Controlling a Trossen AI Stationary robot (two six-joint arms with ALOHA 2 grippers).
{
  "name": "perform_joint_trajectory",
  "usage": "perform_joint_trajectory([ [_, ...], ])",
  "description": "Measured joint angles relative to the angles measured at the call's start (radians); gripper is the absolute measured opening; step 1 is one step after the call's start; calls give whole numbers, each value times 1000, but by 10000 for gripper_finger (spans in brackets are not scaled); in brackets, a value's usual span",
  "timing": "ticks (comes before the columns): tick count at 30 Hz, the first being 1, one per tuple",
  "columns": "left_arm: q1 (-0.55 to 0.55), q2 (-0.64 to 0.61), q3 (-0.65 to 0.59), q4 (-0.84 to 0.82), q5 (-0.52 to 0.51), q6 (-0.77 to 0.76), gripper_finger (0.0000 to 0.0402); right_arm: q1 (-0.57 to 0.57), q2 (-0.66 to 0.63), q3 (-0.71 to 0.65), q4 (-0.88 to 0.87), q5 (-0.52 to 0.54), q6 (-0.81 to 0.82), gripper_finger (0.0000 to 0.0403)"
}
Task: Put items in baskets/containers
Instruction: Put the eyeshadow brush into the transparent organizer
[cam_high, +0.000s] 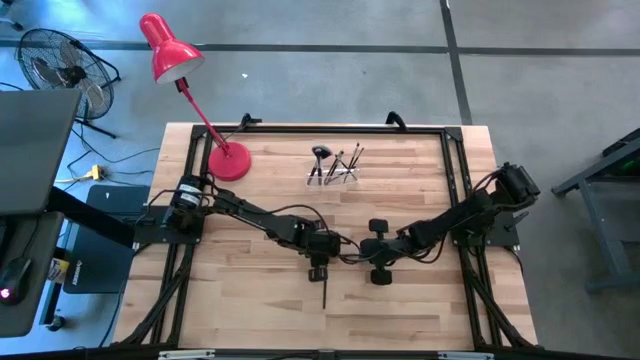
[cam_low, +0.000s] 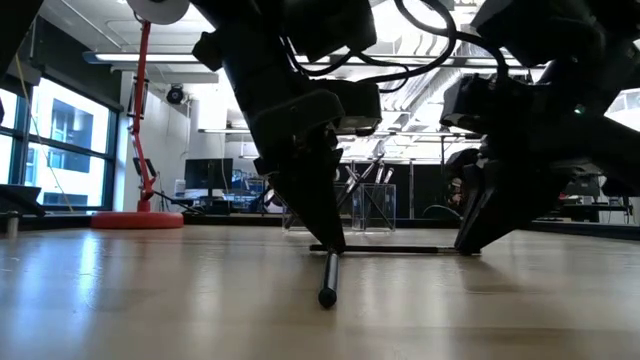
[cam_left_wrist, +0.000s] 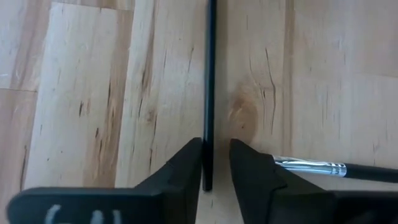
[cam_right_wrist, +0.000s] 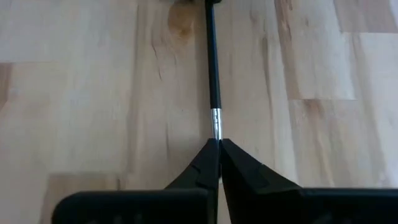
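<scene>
Two pincers low over two brushes on the surface (cam_high: 250, 290)

We saw the left pincer (cam_left_wrist: 216, 163) slightly parted, astride a dark brush (cam_left_wrist: 209, 93) lying flat, while the right pincer (cam_right_wrist: 219, 155) was clamped on the silvery-ferruled brush (cam_right_wrist: 212, 68); the clear holder (cam_high: 335, 170) stood well apart.

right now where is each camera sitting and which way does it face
High view: overhead, looking down on the table, both arms, clear holder.
Low view: at tabletop height, looking across; both arms come down from above.
Left wrist view: on the left arm, facing the wood; its parted fingers straddle a black brush.
Right wrist view: on the right arm; its fingers shut on a second brush.
Shared: the left wrist view also shows that second brush.
</scene>
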Motion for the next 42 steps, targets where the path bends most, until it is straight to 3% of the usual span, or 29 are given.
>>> perform_joint_trajectory([
  [6,1,8,85,-107,-57,68,109,-1,-28,-3,-21,12,-17,2],
  [13,2,7,126,-108,-129,118,119,-1,-51,-4,-32,19,-17,0],
  [42,41,5,132,-117,-56,211,120,-1,-90,-1,11,73,-26,0],
])
